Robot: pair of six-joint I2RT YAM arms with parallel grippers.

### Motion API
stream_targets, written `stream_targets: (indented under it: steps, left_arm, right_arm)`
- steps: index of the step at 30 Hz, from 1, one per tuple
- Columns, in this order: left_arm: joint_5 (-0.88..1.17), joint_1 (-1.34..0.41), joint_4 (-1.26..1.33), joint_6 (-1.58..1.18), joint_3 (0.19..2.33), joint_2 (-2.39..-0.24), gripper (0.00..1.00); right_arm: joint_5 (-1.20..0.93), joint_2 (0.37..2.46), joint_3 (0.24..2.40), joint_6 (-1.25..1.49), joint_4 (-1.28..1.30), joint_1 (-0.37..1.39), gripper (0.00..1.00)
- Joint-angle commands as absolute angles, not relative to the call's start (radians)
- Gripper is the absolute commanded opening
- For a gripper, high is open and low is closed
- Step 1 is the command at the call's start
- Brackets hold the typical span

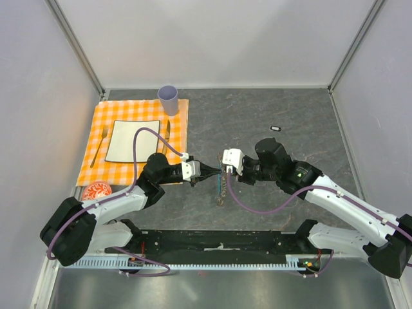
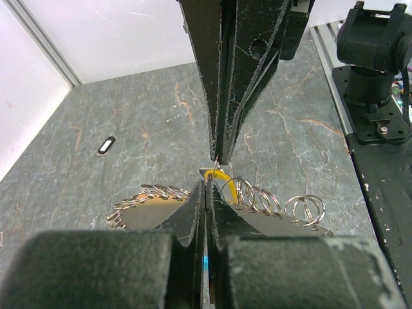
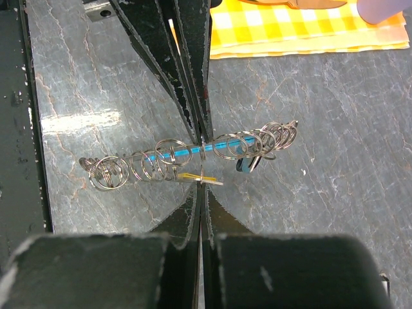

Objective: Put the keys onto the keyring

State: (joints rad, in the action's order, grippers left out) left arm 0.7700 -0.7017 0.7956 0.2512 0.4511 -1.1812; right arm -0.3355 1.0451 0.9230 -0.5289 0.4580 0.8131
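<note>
Both grippers meet tip to tip above the table's middle. My left gripper is shut on the keyring, a row of thin metal rings along a blue section, held off the table; the chain hangs below the tips. My right gripper is shut on a flat yellow key just under the blue section. In the left wrist view the yellow key sits between the left gripper and the right fingertips. A dark key hangs on the rings. A black key with a white centre lies on the table to the far right.
An orange checked placemat lies at the far left with a white plate, a fork and a purple cup. A small red patterned dish sits near the left arm. Grey walls stand around the table.
</note>
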Motion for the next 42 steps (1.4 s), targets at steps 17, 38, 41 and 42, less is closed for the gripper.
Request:
stream_targets:
  steps: [17,38,41,42]
  left_arm:
    - [0.815,-0.698,0.851,0.268,0.485,-1.18,0.02]
    - [0.759,-0.699,0.864,0.273,0.472,-1.169,0.02]
    - [0.758,-0.699,0.864,0.273,0.469,-1.167,0.02]
    - [0.759,-0.699,0.864,0.275,0.469,-1.167,0.02]
  right_arm:
    - [-0.367,1.042,0.939,-0.532,0.426,0.813,0.0]
    - [-0.364,1.035,0.934,-0.534,0.431,0.813,0.0]
    - [-0.362,1.037,0.934,-0.532,0.43,0.813,0.0]
    - [-0.362,1.037,0.936,-0.532,0.43,0.813,0.0]
